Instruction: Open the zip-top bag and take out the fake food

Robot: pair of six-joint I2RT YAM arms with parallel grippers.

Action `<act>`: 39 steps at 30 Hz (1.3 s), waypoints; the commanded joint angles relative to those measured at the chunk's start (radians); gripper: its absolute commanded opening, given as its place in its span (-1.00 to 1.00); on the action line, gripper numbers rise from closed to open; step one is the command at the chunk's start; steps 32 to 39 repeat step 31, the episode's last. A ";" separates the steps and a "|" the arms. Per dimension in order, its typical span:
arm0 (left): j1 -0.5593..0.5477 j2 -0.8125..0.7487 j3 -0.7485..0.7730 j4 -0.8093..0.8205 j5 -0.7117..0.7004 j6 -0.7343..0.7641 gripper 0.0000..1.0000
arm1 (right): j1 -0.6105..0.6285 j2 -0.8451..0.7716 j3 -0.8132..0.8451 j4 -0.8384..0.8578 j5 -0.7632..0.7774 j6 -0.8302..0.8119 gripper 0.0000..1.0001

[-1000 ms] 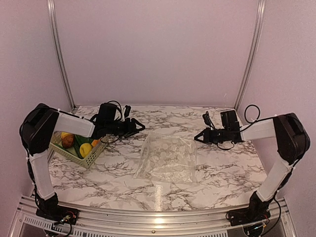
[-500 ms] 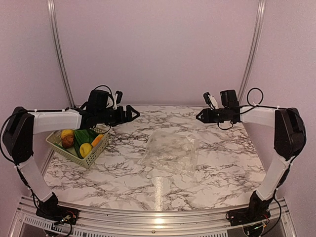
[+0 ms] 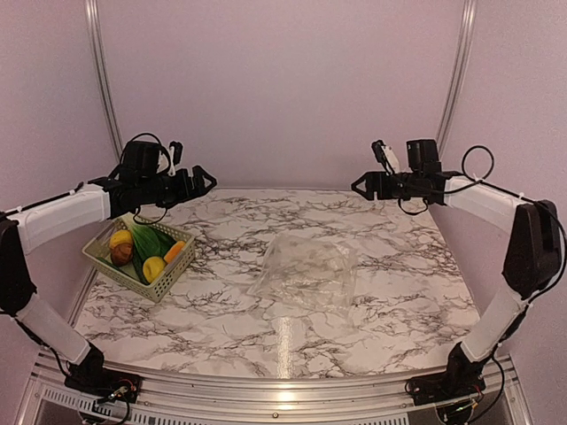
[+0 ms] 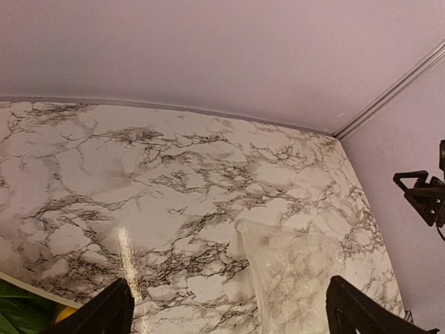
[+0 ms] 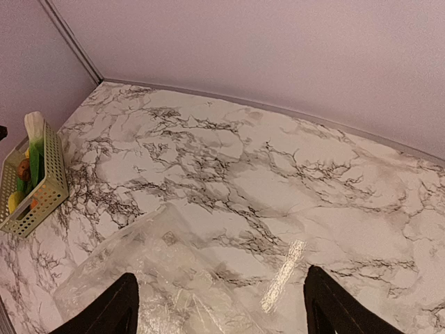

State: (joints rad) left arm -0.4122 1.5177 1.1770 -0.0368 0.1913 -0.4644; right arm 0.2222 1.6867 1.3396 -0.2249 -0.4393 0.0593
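The zip-top bag (image 3: 306,270) lies flat and looks empty in the middle of the marble table, also visible in the left wrist view (image 4: 306,271) and the right wrist view (image 5: 160,278). The fake food sits in the pale green basket (image 3: 115,270) at the left: yellow lemons (image 3: 120,238), a brown lump (image 3: 122,254), green vegetables (image 3: 146,239) and an orange carrot (image 3: 174,251). My left gripper (image 3: 208,181) hangs open high above the table's back left, holding nothing. My right gripper (image 3: 356,186) hangs open high at the back right, also empty. Both are well clear of the bag.
The basket (image 5: 42,188) stands against the left wall. Purple walls close in the table at the back and both sides, with metal rails in the corners. The right gripper (image 4: 421,195) shows at the right edge of the left wrist view.
Both arms have lifted up and back, away from the bag. The right jaws went from shut to open and the left jaws spread wider. The bag has settled flat.
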 commanded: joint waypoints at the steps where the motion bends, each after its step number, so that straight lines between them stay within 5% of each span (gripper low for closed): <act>1: 0.025 -0.070 0.050 -0.164 -0.013 0.050 0.98 | -0.007 -0.159 -0.049 0.007 -0.024 0.022 0.61; 8: 0.025 -0.178 0.004 -0.291 -0.085 0.099 0.98 | -0.006 -0.383 -0.220 0.010 -0.033 0.067 0.74; 23: 0.025 -0.496 -0.372 -0.269 -0.134 0.054 0.98 | -0.006 -0.783 -0.657 0.044 -0.022 0.163 0.92; 39: 0.024 -0.538 -0.425 -0.242 -0.150 0.035 0.98 | -0.006 -0.855 -0.738 0.063 -0.017 0.187 0.96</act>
